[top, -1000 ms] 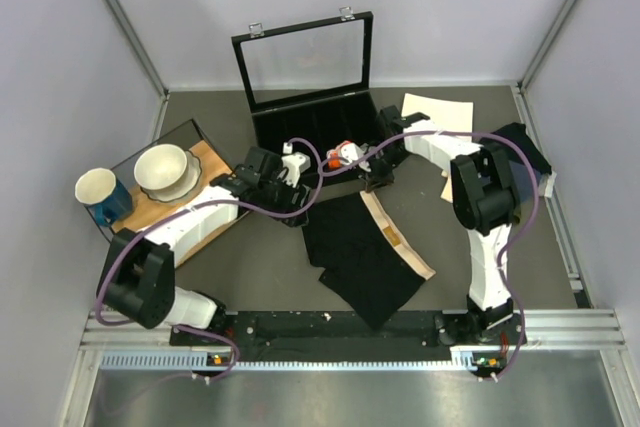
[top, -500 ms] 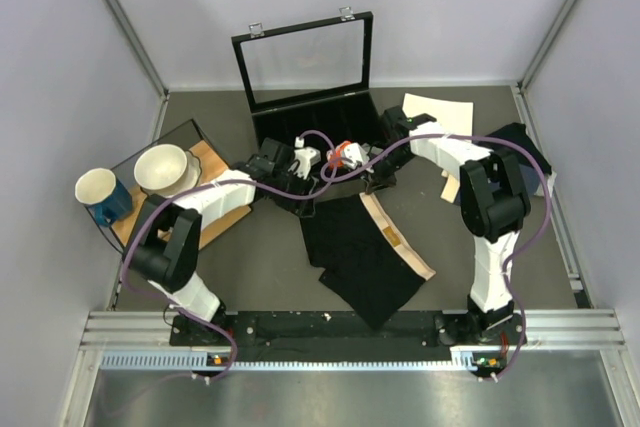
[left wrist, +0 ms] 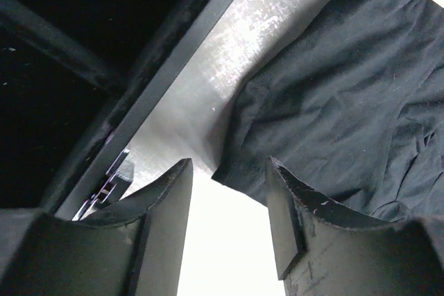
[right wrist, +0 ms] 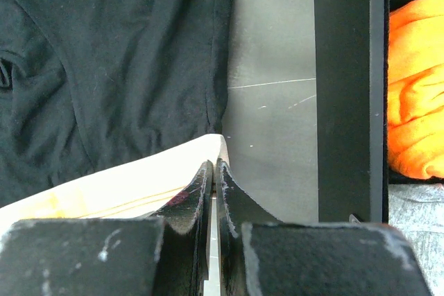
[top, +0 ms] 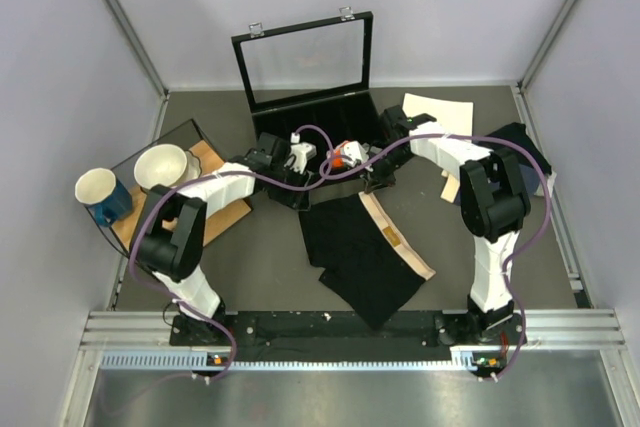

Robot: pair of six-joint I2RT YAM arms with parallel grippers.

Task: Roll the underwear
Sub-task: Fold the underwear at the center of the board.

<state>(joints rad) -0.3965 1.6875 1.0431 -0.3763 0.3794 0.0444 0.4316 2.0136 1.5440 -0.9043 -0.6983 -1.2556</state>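
Here the right pincer (right wrist: 214,166) pinches the underwear (right wrist: 118,53).

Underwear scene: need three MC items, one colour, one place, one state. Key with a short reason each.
1. The waistband of the underwear is:
A red
B pale tan
C blue

2. The orange roll lies:
A on the underwear
B under the waistband
C in the case

3. The right gripper is:
A shut on the waistband
B wide open
C shut on the roll

Key:
1 B: the strip along the black fabric's edge shows pale tan in the top and right wrist views.
2 C: the roll sits beyond the case wall, inside a compartment, apart from the underwear.
3 A: the right wrist view shows the jaws pressed together, with the tan strip running in between their tips.
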